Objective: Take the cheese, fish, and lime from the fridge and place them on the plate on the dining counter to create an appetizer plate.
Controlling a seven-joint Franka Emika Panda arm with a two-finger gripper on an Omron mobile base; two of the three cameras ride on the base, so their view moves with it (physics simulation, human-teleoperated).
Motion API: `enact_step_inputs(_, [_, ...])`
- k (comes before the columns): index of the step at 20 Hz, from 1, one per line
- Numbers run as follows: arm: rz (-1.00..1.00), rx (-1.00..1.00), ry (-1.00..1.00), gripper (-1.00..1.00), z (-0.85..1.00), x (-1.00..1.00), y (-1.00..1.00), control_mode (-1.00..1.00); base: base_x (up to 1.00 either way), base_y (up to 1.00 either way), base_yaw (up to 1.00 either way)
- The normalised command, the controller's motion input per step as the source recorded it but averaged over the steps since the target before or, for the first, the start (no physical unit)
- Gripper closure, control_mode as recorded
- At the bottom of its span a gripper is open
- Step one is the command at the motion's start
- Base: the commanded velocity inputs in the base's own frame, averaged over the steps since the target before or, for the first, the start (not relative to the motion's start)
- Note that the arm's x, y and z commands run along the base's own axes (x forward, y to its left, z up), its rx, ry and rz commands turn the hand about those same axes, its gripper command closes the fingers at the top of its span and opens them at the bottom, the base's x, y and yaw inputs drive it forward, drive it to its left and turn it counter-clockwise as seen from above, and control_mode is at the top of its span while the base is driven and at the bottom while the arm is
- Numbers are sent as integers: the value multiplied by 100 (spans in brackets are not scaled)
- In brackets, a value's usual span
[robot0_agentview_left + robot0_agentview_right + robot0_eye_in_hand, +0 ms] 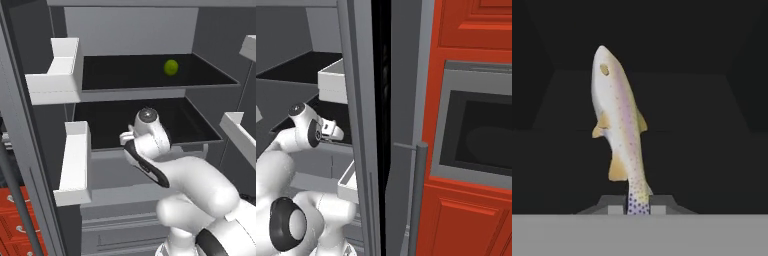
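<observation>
White arm links rose from the base in the left base view, and the hand reached in over the lower black shelf [190, 125] of the fridge [130, 30]. In the hand view the gripper [635, 209] had its two grey finger tips drawn narrow against the tail of the fish [619, 125], one tip on each side, so the jaws were clamped on it. That fish was pale and silvery with a pinkish flank, dark speckles toward the tail and yellowish fins; its head pointed away from the hand toward the dark back of the compartment. Whether its body touched the shelf could not be told.

Just beside the arm on the left stood a white door bin [75, 165], with a second white bin [55, 75] above it. Farther back, the lime [171, 67] sat alone on the upper black shelf [150, 72], toward its right side and well apart from the hand.

From the right base view the fridge's grey door edge ran upright beside a red cabinet [476, 125] holding a dark-windowed oven [478, 132]. No brand, label or writing could be read anywhere
</observation>
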Motion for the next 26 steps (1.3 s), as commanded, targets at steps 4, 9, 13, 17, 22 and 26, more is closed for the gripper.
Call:
enact_step_inputs(4, [-3,11,3,100,31,-99,-31,-100,0,0,0])
enact_step_inputs(9, [-2,6,0,100,52,-99,-26,-100,0,0,0])
enact_step_inputs(13, [-1,0,-5,100,55,-100,0,-100,0,0,0])
enact_step_inputs(17, [-2,0,-1,100,59,-90,0,-100,0,0,0])
enact_step_inputs(22, [-1,0,0,100,98,-80,-16,-100,0,0,0])
enact_step_inputs(26, [0,0,0,100,85,-75,-21,-100,0,0,0])
